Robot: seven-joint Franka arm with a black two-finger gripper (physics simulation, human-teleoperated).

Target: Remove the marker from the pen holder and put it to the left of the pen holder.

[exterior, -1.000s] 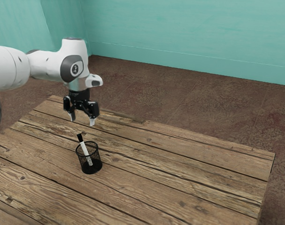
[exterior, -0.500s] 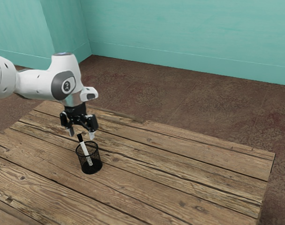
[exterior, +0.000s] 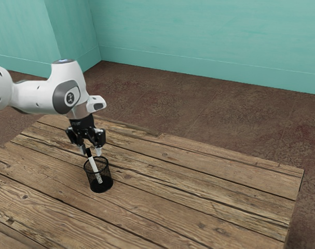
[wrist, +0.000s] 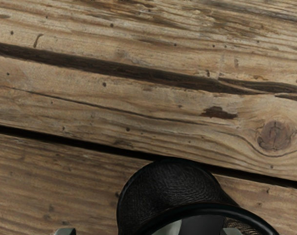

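Though my gripper (exterior: 91, 151) is down around the marker's cap (exterior: 88, 152) in the exterior view, its fingers stand well apart and I judge they grip nothing. The marker (exterior: 94, 165) leans inside the mesh pen holder (exterior: 106, 184), cap above the rim, so grasp, lift and placing all remain. From the wrist view, fingertips (wrist: 65, 231) flank the upright holder's mouth, something pale inside, probably the marker's barrel.
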